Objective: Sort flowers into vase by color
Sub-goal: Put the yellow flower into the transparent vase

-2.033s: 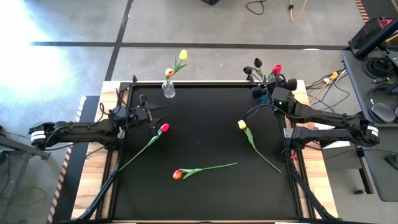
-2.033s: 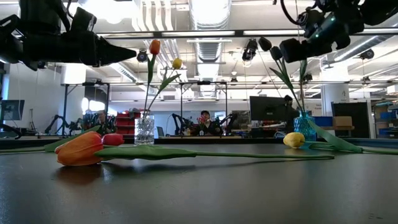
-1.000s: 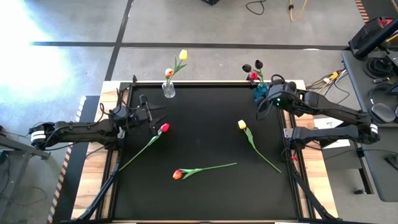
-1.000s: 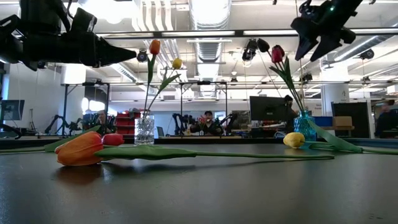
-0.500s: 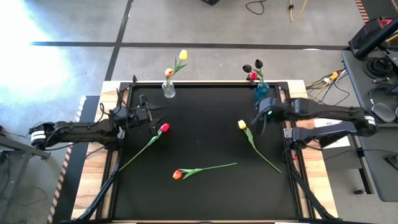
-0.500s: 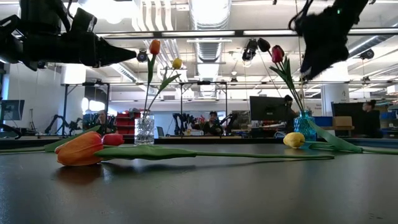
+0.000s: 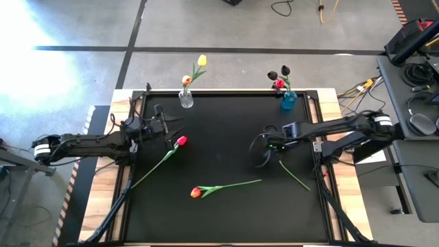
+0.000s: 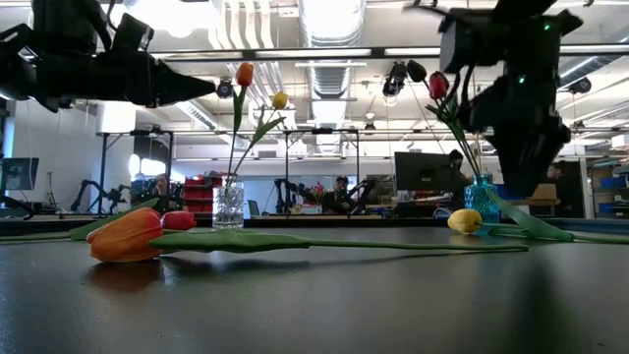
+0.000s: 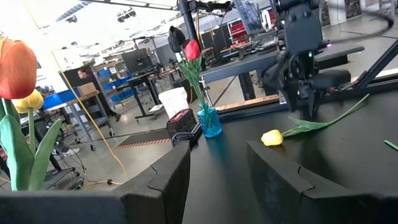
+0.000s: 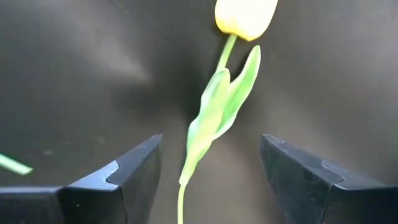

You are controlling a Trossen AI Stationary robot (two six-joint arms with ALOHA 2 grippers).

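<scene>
Right gripper (image 10: 208,168), jaws spread, now moved from blue vase (image 7: 288,101) to above yellow tulip (image 10: 245,15) lying on counter (image 7: 219,213). Left gripper (image 7: 171,126), jaws parted, unmoved near red tulip (image 7: 181,141); orange tulip (image 7: 196,192) lying apart.

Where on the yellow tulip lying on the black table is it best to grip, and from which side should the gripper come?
Probably from straight above, on the thin green stem just below the leaves of the yellow tulip. It lies flat on the black table, and the open right gripper already straddles the stem. The soft head could be crushed.
</scene>
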